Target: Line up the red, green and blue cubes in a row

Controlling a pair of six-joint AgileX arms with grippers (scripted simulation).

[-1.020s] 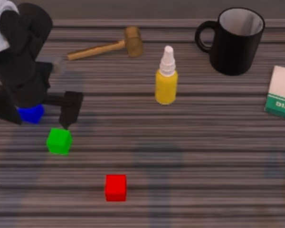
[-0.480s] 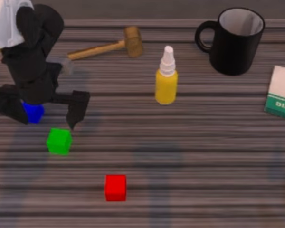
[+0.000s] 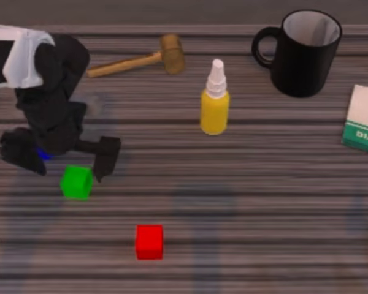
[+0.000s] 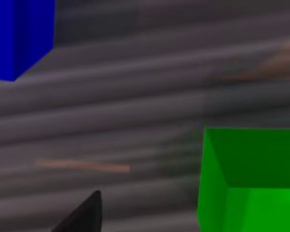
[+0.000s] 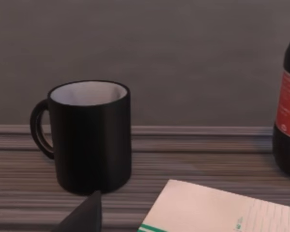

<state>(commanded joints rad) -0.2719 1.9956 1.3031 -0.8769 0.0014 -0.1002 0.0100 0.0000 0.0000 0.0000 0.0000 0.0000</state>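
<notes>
Your left gripper (image 3: 64,160) hangs over the left part of the tabletop (image 3: 264,202) with its two dark fingers spread wide apart and nothing held between them. Over the last second the arm has swung and slid toward the near edge, so the gripper now sits almost directly above the blue cube (image 3: 43,155), which has stayed where it was. Only a sliver of that cube shows beneath the wrist in the top view, while the wrist view sees its corner close by. The green cube (image 3: 76,182) rests just beyond the gripper's near side, close to the right-hand finger but apart from it. The red cube (image 3: 149,241) sits well apart from the gripper, farther toward the near edge and to the right. None of the cubes has moved, and they do not yet form a row. This looks like an approach for picking up the green cube. Your right gripper is outside the top view; its wrist camera faces the black mug (image 5: 89,137).
</notes>
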